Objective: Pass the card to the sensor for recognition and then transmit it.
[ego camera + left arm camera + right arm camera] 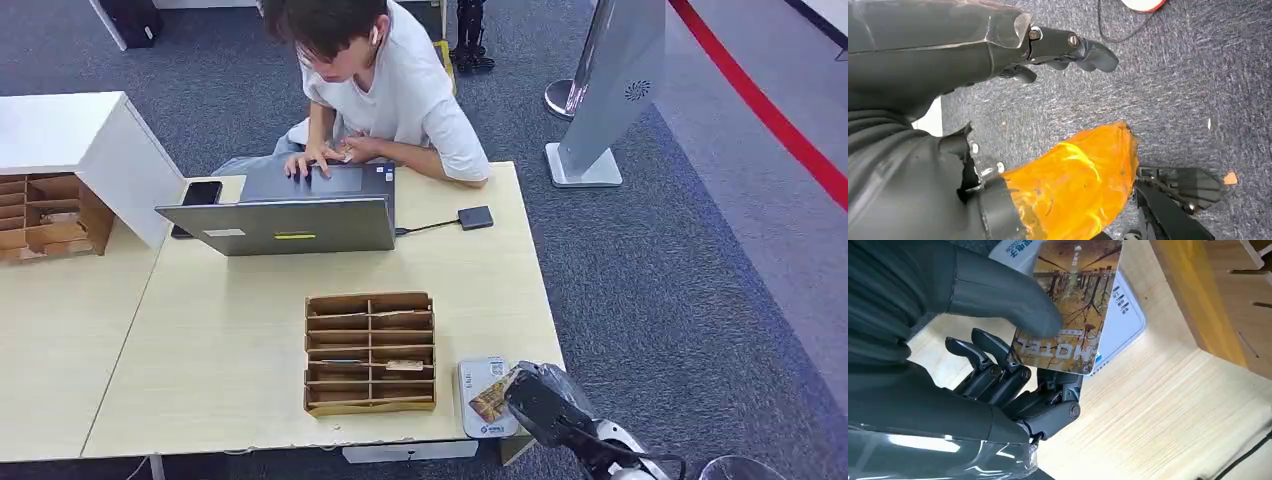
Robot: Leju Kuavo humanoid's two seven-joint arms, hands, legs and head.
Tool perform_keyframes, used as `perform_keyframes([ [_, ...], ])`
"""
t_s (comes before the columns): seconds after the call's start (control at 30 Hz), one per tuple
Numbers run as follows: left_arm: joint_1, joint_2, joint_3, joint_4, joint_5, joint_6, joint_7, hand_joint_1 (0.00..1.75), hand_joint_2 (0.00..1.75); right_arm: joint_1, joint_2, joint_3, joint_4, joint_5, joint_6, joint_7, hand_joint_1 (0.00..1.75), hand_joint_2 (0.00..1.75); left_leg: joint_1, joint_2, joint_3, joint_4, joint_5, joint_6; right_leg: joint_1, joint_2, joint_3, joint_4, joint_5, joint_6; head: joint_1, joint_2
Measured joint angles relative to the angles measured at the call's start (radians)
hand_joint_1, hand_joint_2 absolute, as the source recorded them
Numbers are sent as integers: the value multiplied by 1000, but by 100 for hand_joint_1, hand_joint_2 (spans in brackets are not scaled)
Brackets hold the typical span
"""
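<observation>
The pale wooden tabletop (230,350) carries everything, and a person (385,85) in a white shirt sits at its far side, well apart from the right hand, typing on a grey laptop (295,215) with a black phone (200,193) just beside it. Nearer the hand stands a brown wooden card rack (370,352) with slotted compartments, some holding cards. Just beside the rack, and right under the hand, lies the white sensor (482,400), flat on the tabletop near its front edge. The right hand (545,400) reaches in from the front corner and pinches the card (1073,305) between its thick thumb and its darker fingers (993,370); the card, printed with a brown tree scene and the word HOTEL, is held over the sensor, partly covering it. Whether card and sensor touch cannot be told. The left hand (1058,50) hangs over grey carpet (1198,90), fingers held open with nothing in them
</observation>
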Motion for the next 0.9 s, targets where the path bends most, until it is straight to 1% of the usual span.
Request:
perform_keyframes([
  [0.37, -1, -3, -2, 0, -9, 0, 0, 0, 0, -14, 36, -15, 49, 51, 0, 35, 175, 175, 0, 0, 0, 0, 0, 0, 0, 0, 0, 0, 0, 0, 0, 0],
  [0.63, -1, -4, -12, 0, -18, 0, 6, 0, 0, -41, 70, -13, 87, 126, -8, 70, 175, 175, 0, 0, 0, 0, 1, 0, 0, 0, 0, 0, 0, 0, 0, 0],
  [0.9, -1, -4, -24, 0, -18, 0, 8, 0, 0, -52, 83, -13, 104, 130, -15, 71, 175, 175, 0, 0, 0, 0, 1, 0, 0, 0, 0, 0, 0, 0, 0, 0],
])
